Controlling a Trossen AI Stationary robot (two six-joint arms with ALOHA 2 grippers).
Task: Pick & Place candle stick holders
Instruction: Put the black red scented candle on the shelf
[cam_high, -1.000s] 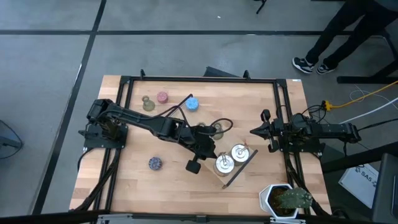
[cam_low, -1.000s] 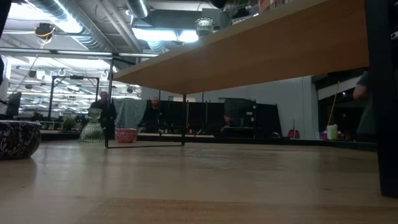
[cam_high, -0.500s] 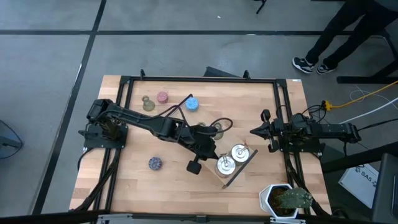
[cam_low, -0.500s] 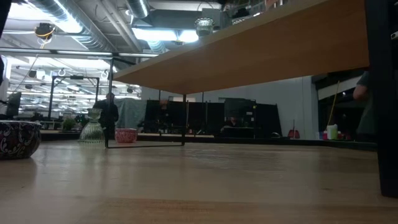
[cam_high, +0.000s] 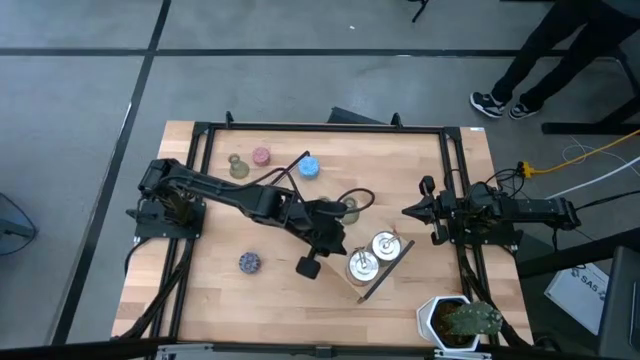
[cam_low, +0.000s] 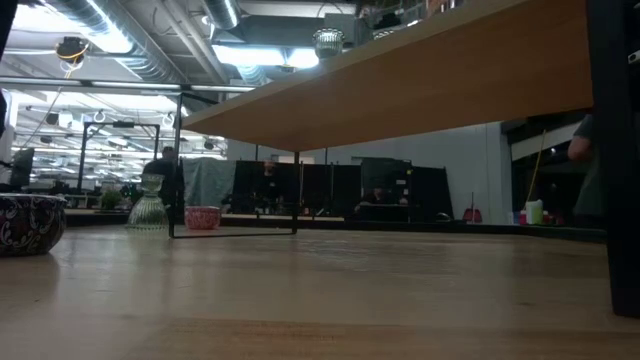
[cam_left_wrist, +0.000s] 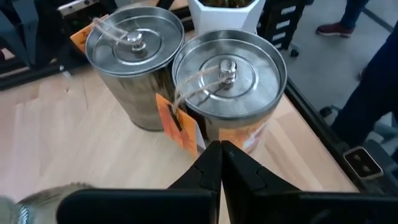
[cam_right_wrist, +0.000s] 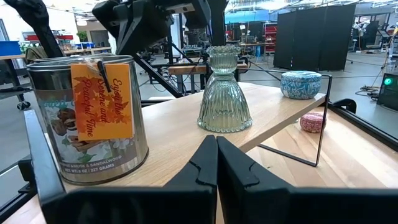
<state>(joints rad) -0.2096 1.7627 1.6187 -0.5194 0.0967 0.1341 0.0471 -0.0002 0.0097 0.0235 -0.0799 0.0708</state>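
Note:
Two shiny silver holders (cam_high: 361, 265) (cam_high: 385, 245) with orange tags stand on a raised wooden tray (cam_high: 388, 276), and an olive-green bell-shaped holder (cam_high: 348, 208) stands beside them. My left gripper (cam_high: 340, 248) is shut and hovers just left of the silver pair; in its wrist view the fingertips (cam_left_wrist: 221, 152) point down at the nearer silver holder (cam_left_wrist: 227, 74). On the table stand another green holder (cam_high: 238, 166), a pink one (cam_high: 261, 156), a blue one (cam_high: 308, 166) and a purple one (cam_high: 249, 262). My right gripper (cam_high: 410, 211) waits shut at the right side.
A potted plant in a white pot (cam_high: 460, 320) stands at the near right corner. The tray rests on a black wire stand (cam_right_wrist: 320, 118), and its underside (cam_low: 400, 90) spans the low view. Bare wood lies between the purple holder and the tray.

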